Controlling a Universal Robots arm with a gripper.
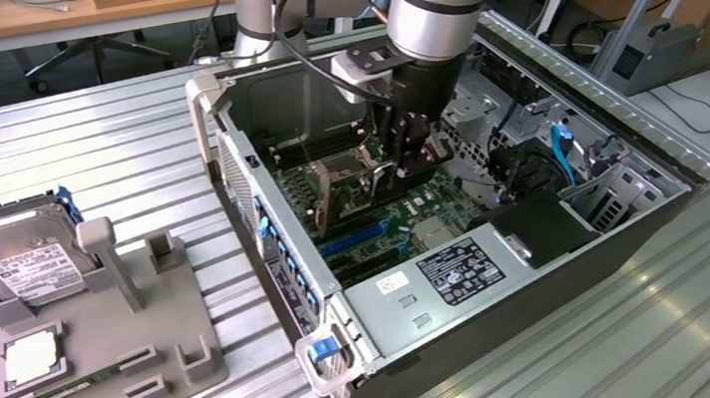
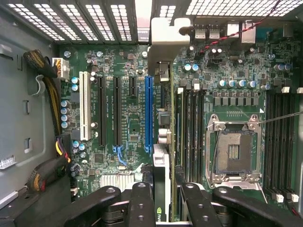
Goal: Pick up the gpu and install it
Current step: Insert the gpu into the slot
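While the claw (image 2: 165, 198) grips the gpu (image 2: 161, 163) on edge just beside the blue slot (image 2: 148, 113), installation seems under way. Seating likely needs its edge aligned over that slot.

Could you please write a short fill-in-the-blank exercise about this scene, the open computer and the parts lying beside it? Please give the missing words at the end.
1. The hand is shut on the ___, holding it over the motherboard inside the open computer case.
2. On the motherboard, the long slot that lies nearest to the hand is coloured ___.
3. The hard drive stands on the grey fixture, to the exterior view's ___ of the computer case.

Missing words: gpu; blue; left.
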